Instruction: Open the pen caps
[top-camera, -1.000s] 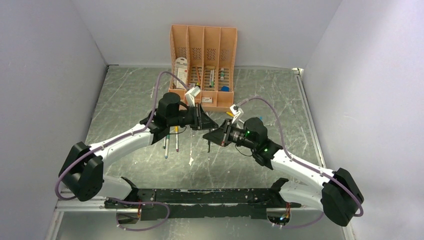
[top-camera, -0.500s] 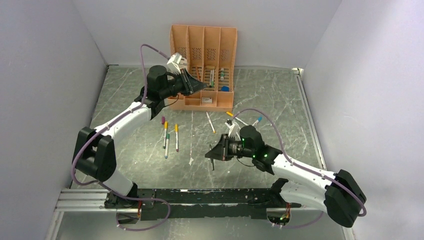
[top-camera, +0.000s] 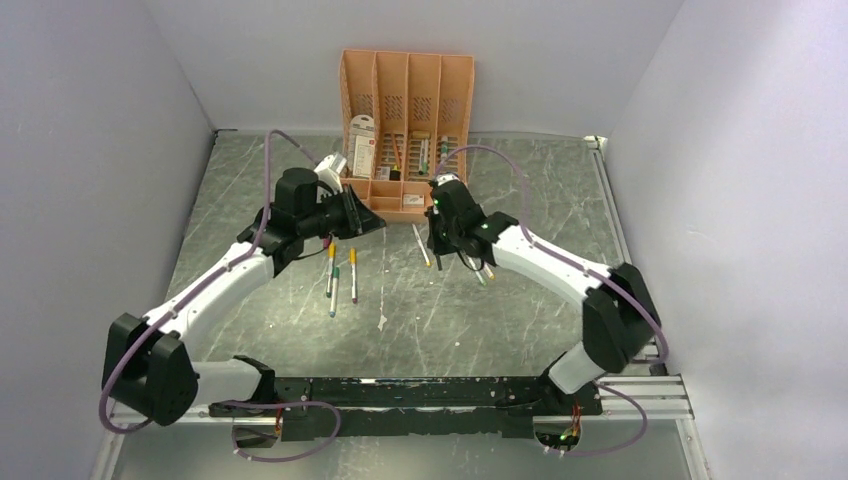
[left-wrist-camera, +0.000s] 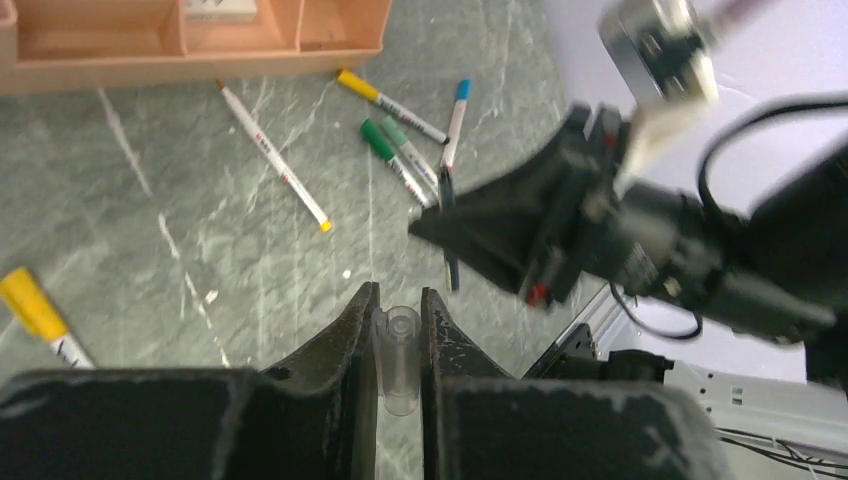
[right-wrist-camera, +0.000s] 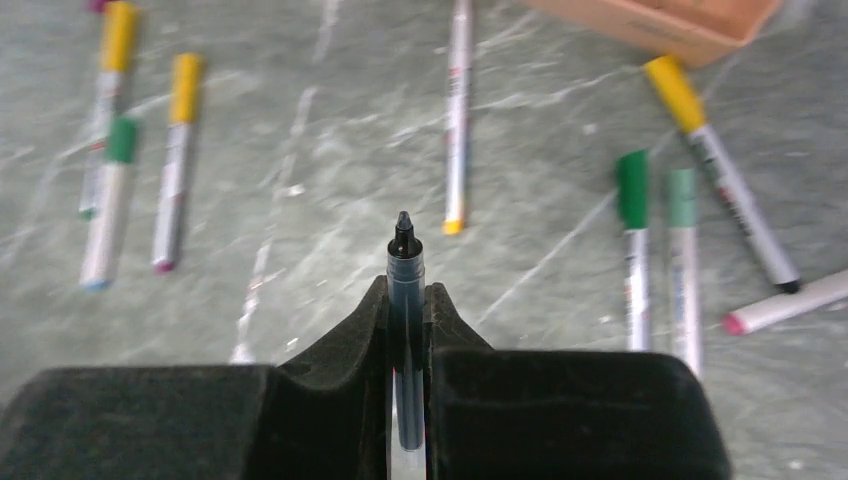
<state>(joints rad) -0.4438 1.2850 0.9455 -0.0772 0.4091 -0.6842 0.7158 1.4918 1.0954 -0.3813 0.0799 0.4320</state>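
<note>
Pen cap (left-wrist-camera: 400, 370), seemingly clear plastic, is sitting clamped between the left gripper (left-wrist-camera: 398, 296) fingers at bottom centre. Right gripper (right-wrist-camera: 406, 289) is pinching an uncapped dark pen (right-wrist-camera: 404, 255), tip pointing toward the frame's top; other pens (right-wrist-camera: 456, 110) are lying scattered across the table (right-wrist-camera: 330, 130).

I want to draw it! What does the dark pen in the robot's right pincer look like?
The dark pen is thin, with a smoky, see-through-looking barrel and a small black tip, bare of any cap. The right pincer is shut on it, its two black fingers squeezing the barrel. The pen sticks straight out past them, above the grey table; nothing else seems to touch it. Its back end sticks out on the other side of the fingers.
</note>
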